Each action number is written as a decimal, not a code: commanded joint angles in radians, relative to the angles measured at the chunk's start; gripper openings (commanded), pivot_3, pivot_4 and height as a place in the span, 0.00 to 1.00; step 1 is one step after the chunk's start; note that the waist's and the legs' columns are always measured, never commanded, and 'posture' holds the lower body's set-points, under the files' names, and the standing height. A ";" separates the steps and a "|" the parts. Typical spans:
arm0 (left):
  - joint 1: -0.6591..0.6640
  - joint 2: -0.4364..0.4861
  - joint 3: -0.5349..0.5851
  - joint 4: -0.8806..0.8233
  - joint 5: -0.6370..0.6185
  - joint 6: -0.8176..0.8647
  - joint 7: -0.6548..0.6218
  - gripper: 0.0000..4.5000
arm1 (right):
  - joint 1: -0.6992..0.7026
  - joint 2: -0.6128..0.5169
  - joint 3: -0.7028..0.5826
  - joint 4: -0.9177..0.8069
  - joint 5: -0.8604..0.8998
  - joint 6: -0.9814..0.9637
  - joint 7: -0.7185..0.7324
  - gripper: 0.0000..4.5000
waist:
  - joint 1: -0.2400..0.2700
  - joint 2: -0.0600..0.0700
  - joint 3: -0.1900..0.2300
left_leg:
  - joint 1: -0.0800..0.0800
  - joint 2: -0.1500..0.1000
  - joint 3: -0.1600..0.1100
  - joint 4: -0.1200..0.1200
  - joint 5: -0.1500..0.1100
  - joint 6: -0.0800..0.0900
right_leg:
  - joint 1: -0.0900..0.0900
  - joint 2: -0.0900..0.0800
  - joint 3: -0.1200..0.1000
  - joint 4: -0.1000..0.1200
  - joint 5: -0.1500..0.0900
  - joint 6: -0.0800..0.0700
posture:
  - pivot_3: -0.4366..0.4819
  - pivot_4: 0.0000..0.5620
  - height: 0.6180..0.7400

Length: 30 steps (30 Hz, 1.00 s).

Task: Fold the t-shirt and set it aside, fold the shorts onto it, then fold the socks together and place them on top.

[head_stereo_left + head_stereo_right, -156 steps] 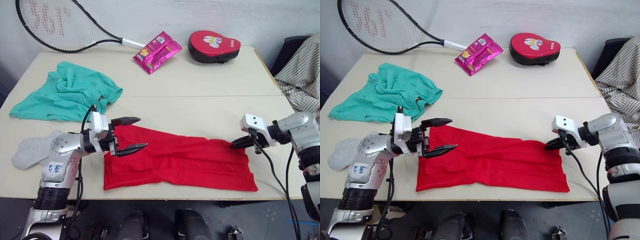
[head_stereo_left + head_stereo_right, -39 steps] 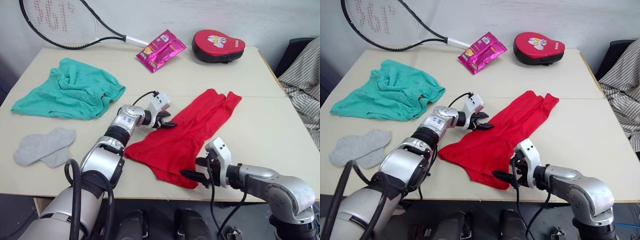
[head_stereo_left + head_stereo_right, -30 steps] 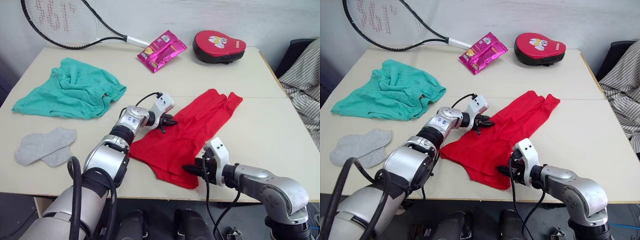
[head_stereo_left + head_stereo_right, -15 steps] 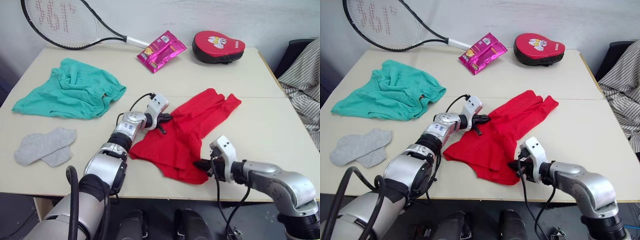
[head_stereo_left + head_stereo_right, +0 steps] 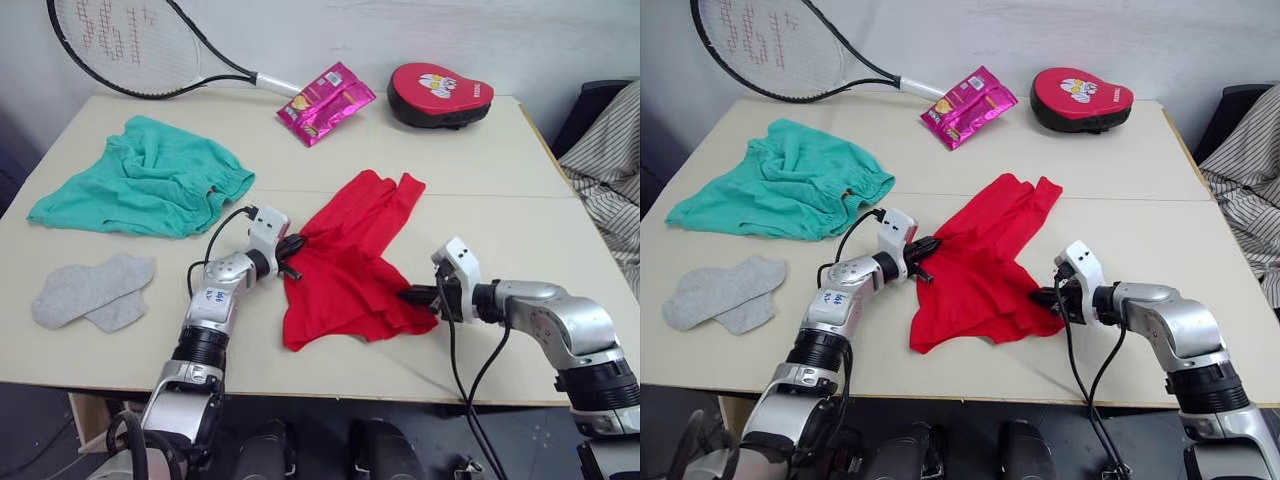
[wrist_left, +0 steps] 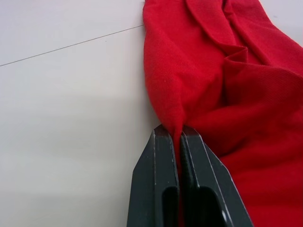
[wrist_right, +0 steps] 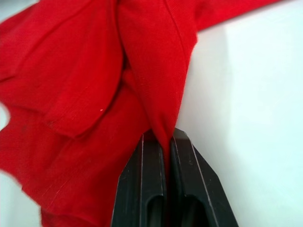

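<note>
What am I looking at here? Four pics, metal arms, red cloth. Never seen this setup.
It is a two-armed humanoid robot folding laundry. Two pictures come from a stereo camera on its head, looking down over a table. The other two come from cameras on each wrist, looking along that hand's two black fingers.

The left hand and the right hand are each shut on an edge of the red t-shirt, which lies bunched between them. The wrist pictures show cloth pinched between the fingers.

Also on the table: teal-green shorts, grey socks, a tennis racket, a pink snack packet and a red padded mitt.
</note>
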 commanded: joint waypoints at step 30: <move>0.028 0.453 -0.231 0.329 0.148 -1.507 -0.517 0.99 | -0.258 0.033 0.217 0.833 -0.769 -2.106 0.110 1.00 | -0.028 0.005 0.001 | 0.016 0.001 0.006 -0.005 -0.001 -0.002 | 0.010 0.000 -0.003 -0.001 -0.001 -0.001 | 0.48 0.27 1.00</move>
